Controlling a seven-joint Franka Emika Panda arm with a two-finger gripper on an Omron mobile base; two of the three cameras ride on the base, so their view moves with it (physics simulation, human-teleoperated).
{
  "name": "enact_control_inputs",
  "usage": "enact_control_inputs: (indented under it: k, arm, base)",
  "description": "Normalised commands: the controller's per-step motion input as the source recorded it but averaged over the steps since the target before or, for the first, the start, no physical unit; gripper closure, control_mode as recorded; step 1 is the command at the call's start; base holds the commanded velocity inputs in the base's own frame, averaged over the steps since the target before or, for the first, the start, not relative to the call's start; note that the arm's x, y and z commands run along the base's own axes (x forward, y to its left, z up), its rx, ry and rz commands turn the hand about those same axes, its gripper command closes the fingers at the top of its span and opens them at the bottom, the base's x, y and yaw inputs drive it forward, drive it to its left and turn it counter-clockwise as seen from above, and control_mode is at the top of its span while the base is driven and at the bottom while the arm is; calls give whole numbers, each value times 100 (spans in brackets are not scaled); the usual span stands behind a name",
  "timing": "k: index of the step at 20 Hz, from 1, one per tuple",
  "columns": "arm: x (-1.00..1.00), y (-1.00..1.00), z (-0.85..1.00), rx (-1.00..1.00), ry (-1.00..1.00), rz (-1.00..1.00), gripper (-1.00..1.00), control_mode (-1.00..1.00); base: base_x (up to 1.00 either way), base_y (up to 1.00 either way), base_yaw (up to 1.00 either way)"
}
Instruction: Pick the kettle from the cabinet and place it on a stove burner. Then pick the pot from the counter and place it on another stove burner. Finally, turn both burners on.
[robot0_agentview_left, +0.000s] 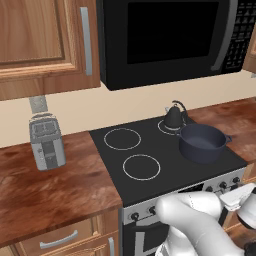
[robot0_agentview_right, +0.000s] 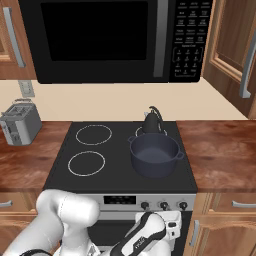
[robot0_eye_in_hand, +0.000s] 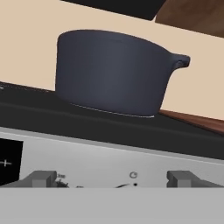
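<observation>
Kettle (robot0_agentview_right: 151, 122) base hidden behind pot (robot0_agentview_right: 154, 154).

Black glass cooktop (robot0_agentview_right: 120, 145) sits above and beyond the gripper (robot0_eye_in_hand: 113, 177). Pot (robot0_agentview_right: 154, 154) on its front right ring, straight ahead of the gripper; kettle (robot0_agentview_right: 151, 121) just behind it. Worktop (robot0_agentview_right: 220, 150) flanks both sides; toaster (robot0_agentview_right: 20, 123) far left.
</observation>
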Motion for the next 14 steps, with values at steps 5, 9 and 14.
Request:
enact_control_inputs:
  k: [5,9,14]
  arm:
    - [17,-4,-9,0,0,0,-100,-100]
    - [14,-6,-12,0,0,0,-100,-100]
    - [12,-7,-13,1,0,0,-100,-100]
  base:
    - [0,0,0]
    - [0,0,0]
    - [0,0,0]
